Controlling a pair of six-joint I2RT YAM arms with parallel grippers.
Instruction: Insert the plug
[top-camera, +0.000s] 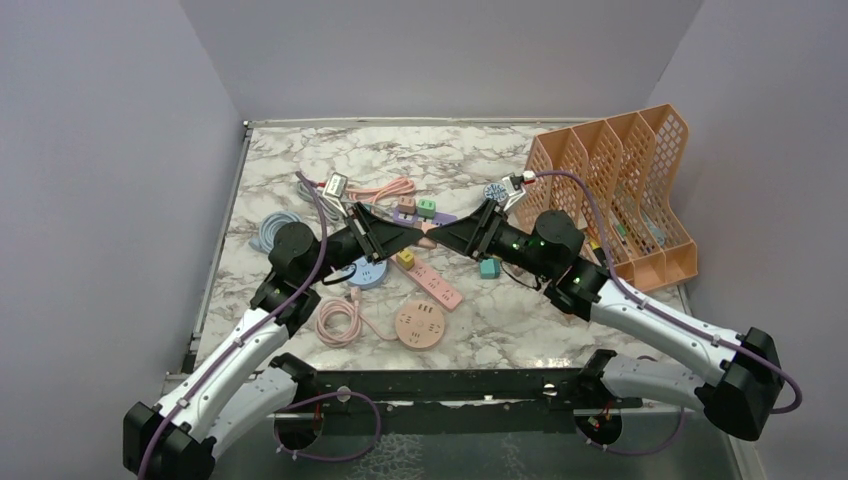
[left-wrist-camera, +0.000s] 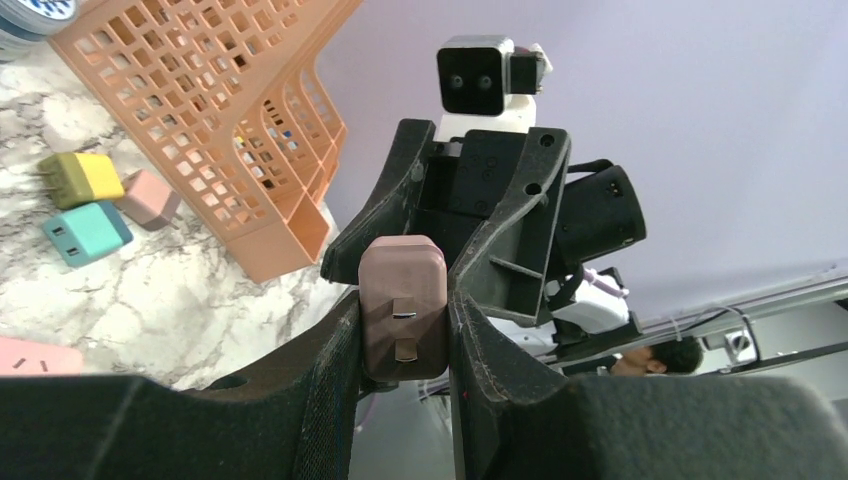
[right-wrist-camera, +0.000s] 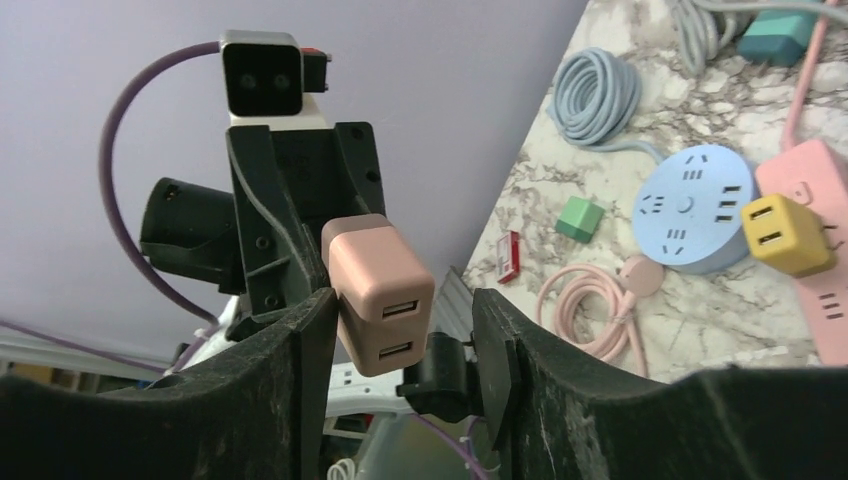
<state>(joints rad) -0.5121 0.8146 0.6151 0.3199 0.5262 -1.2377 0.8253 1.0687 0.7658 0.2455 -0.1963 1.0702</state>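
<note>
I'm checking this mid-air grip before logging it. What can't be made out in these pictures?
Right wrist view: the pink adapter hides its own prongs, facing away; the pink power strip is cut by the right edge.
Left wrist view: the adapter and left pincer hide the fingertips of the right pincer.
Top view: the adapter is too small to read contact.

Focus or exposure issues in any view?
Top view: even light, soft shadows, no glare on the table. Left wrist: charger sharp, left end effector near-black, little detail. Right wrist: charger sharp too, right end effector equally dark.
</note>
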